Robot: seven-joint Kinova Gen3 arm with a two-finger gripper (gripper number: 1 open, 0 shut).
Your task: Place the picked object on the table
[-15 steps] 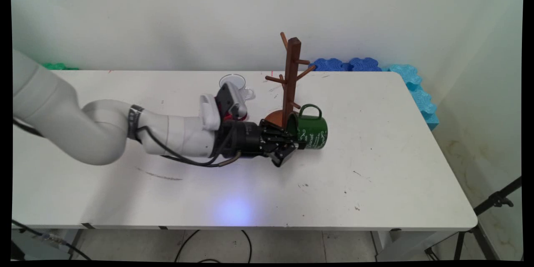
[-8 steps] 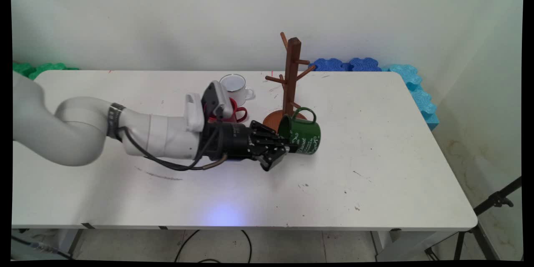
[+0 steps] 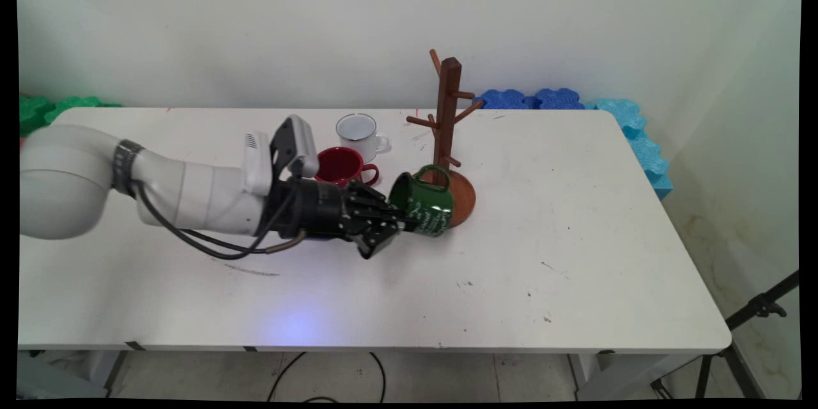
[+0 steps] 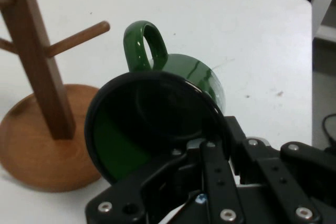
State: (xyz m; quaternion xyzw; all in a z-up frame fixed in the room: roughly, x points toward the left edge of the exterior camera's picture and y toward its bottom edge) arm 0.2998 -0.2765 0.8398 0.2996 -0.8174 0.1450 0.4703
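My gripper (image 3: 401,222) is shut on the rim of a green mug (image 3: 425,204) with white lettering. The mug is held tipped on its side, mouth toward the hand and handle up, just in front of the round base of a brown wooden mug tree (image 3: 446,116). In the hand view the green mug (image 4: 157,119) fills the middle with its dark inside facing the camera, my gripper (image 4: 212,145) pinching its rim, and the mug tree (image 4: 39,66) stands to the left. A red mug (image 3: 342,166) and a white mug (image 3: 359,130) stand behind my wrist.
Blue foam pieces (image 3: 575,105) lie along the table's far right edge and green ones (image 3: 45,107) at the far left. A black tripod leg (image 3: 757,310) stands on the floor at the right.
My arm has drawn back to the left, carrying the green mug from the right of the tree's base to its front left. The red and white mugs are now uncovered.
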